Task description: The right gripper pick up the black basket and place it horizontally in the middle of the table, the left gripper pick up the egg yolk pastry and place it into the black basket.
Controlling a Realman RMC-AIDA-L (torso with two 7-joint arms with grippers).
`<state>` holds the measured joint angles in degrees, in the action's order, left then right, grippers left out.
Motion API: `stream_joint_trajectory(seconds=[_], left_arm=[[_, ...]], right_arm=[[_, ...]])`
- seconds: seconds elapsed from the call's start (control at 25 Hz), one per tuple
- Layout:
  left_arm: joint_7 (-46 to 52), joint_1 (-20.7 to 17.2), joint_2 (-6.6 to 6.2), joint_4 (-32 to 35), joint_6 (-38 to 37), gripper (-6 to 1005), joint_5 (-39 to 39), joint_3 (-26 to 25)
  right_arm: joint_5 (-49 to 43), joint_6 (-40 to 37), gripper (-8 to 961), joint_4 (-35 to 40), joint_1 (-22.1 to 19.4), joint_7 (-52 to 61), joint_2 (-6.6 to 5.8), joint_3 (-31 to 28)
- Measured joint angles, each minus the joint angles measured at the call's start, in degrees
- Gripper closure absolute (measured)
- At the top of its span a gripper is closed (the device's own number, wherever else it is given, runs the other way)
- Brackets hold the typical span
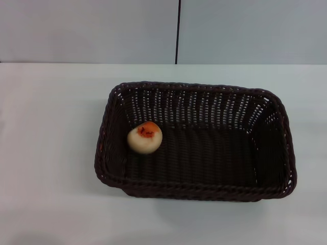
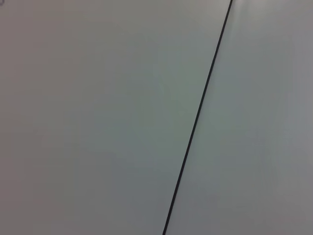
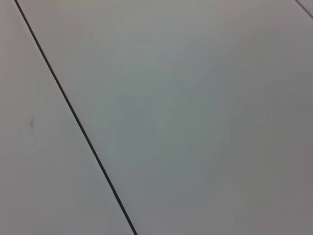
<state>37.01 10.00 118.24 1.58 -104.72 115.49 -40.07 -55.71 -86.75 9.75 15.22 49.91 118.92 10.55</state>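
**Pastry in the basket, both hands out of sight**

Nearest, along the bottom of the head view: a bare strip of white surface (image 1: 51,204), running on up the left and right edges of the frame.

Just beyond, centre and centre-right: the black basket (image 1: 194,190), resting flat on the surface with its long side across the frame, open side up, braided rim whole all round, open-weave walls sloping outward.

Inside, at the basket's left end: the egg yolk pastry (image 1: 144,137), sitting on the woven floor close against the left wall, orange-red seeded patch turned up and toward the far side. Rest of the basket floor dark.

Farther back, past the far rim: more white surface, then a pale wall (image 1: 87,30) across the top of the frame, split by a thin black vertical seam (image 1: 178,30) just right of centre.

Seen only from the head: basket, pastry, surface. Neither wrist view catches any of them.

Left wrist view: nothing but a pale panel (image 2: 98,117) crossed by a thin dark seam line (image 2: 198,117) slanting through the right half.

Right wrist view: another pale panel (image 3: 195,117), a dark seam line (image 3: 73,112) slanting through the left half.

Left hand and right hand: outside every frame; spread or pressed together, cannot tell.
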Motion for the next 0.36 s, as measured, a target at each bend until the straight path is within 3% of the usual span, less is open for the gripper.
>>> stream_joint_trajectory(seconds=[0.36], left_arm=[[0.0,-0.3,-0.01,-0.1,-0.3,264,0.0,-0.8]], right_arm=[[0.5,0.3,618,-0.2,0.5,-0.3,0.00,-0.2]])
